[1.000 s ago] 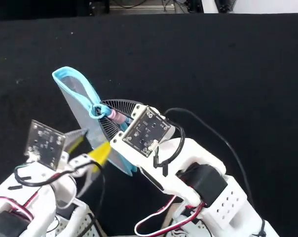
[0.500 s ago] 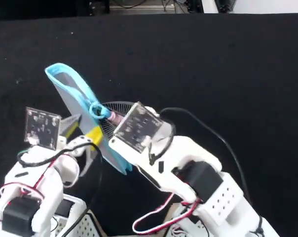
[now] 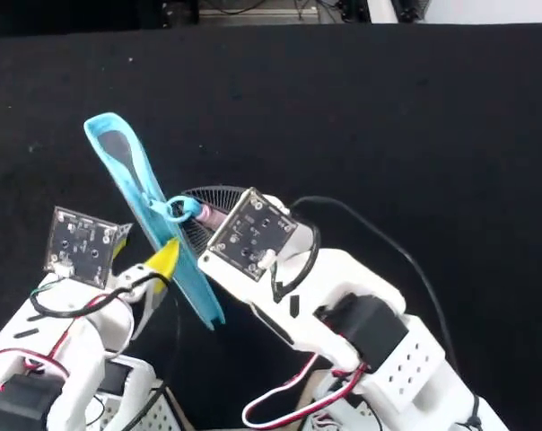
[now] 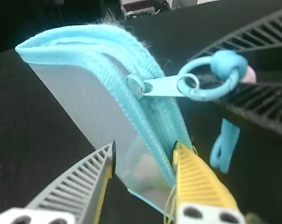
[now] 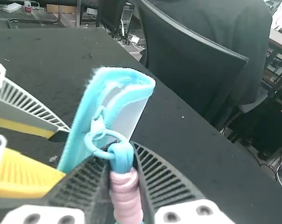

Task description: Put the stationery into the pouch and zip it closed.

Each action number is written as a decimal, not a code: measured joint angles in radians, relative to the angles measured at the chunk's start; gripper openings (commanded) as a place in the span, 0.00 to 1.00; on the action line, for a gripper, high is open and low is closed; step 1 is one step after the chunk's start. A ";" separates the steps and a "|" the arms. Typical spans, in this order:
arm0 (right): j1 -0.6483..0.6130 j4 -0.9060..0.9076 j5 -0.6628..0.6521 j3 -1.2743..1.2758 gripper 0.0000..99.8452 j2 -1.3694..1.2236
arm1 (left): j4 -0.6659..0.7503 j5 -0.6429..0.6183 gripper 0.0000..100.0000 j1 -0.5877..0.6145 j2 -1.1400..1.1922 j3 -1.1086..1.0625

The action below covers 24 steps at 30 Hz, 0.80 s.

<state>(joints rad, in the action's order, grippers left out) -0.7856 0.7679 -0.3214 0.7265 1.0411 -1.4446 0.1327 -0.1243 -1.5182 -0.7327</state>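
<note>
A light blue pouch (image 3: 150,211) with a translucent mesh side stands on its edge, lifted between the two arms. My left gripper (image 4: 143,150) is half open around the pouch's lower part (image 4: 131,140), with a grey finger (image 4: 80,182) on the mesh side and a yellow finger (image 4: 197,182) on the zip side. The zip slider (image 4: 135,86) sits along the top edge, and its ring (image 4: 190,84) leads to a blue and pink cord (image 5: 122,177). My right gripper (image 5: 118,156) is shut on that cord. Pale shapes show faintly through the mesh (image 4: 141,170).
The table (image 3: 388,126) is covered in black cloth, with bare room behind and to the right of the arms. A black chair (image 5: 192,79) stands beyond the table edge. Both arm bases (image 3: 370,359) crowd the near edge.
The pouch has turned from showing its broad mesh side to standing nearly edge-on. The left gripper shifted slightly with it. The right gripper has kept its hold on the cord.
</note>
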 measured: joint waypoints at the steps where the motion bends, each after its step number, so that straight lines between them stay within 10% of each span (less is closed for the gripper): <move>1: 0.000 0.000 0.000 0.000 0.01 0.000 | -0.014 0.011 0.20 0.000 0.000 0.006; 24: -0.002 0.000 -0.002 0.003 0.01 0.000 | -0.170 -0.011 0.20 0.000 0.000 0.121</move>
<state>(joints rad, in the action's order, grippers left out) -0.7871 0.7679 -0.3230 0.7296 1.0411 -1.6149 0.1220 -0.1243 -1.5182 -0.6114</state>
